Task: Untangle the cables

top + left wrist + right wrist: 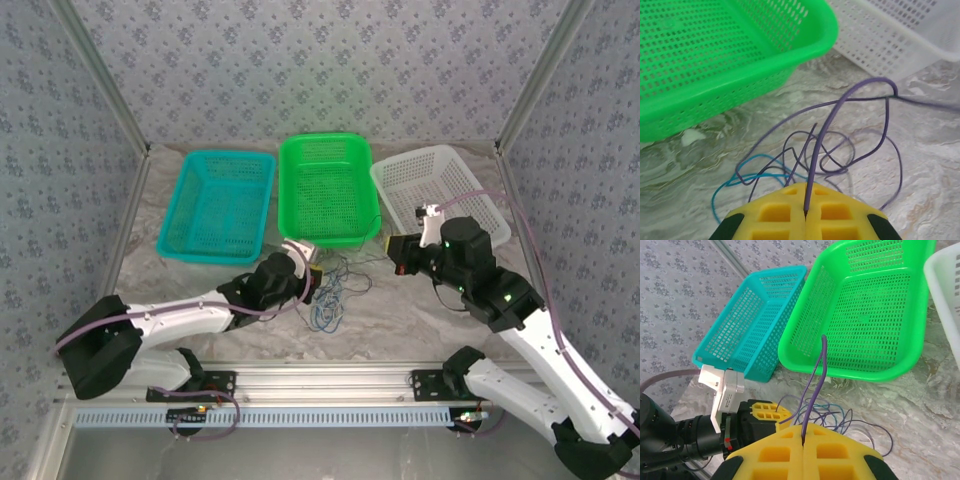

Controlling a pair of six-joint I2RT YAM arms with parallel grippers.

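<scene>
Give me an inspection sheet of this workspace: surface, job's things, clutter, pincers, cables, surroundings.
Surface: marbled table.
Job's things: thin blue and purple cables, tangled in front of the green basket.
Clutter: teal basket and white basket flank the green one.
Pincers: left pincer shut on a purple cable; right pincer shut on a purple cable too, free end sticking up; cannot tell if it is the same one.
Cables: lilac arm cables loop beside the arms.
Surroundings: patterned walls, metal frame post.
</scene>
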